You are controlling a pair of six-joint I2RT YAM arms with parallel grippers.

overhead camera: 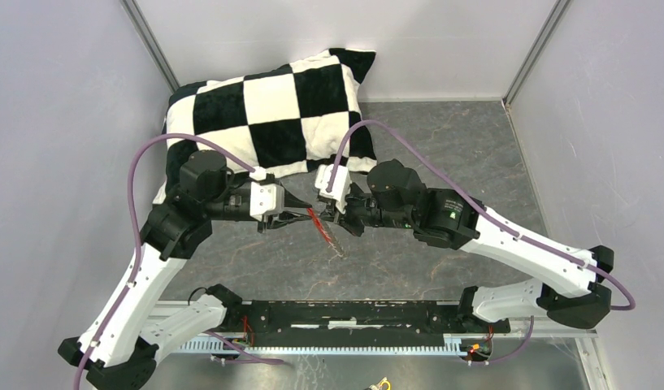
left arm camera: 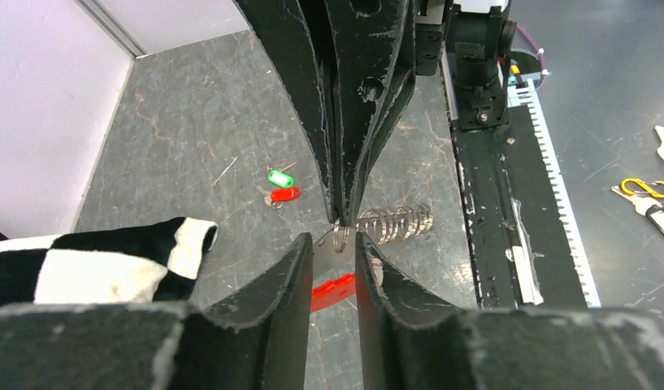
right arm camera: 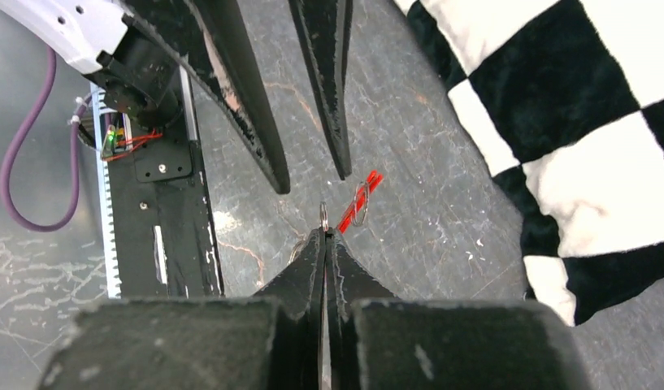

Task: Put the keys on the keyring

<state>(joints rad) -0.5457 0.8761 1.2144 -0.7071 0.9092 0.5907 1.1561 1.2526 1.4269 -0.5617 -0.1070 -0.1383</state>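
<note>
The keyring hangs in the air between my two grippers: a small silvery ring, a chain of further rings and the bright red fob. My right gripper is shut on the small ring; the fob dangles beyond it. My left gripper is open, one fingertip on each side of that ring. In the top view the left gripper and right gripper meet over the fob. The green-headed key and red-headed key lie together on the table, hidden in the top view.
A black-and-white checkered pillow lies behind the grippers, its corner close to the keys. A black toothed rail runs along the near edge. Beyond it lie a yellow carabiner and other keys.
</note>
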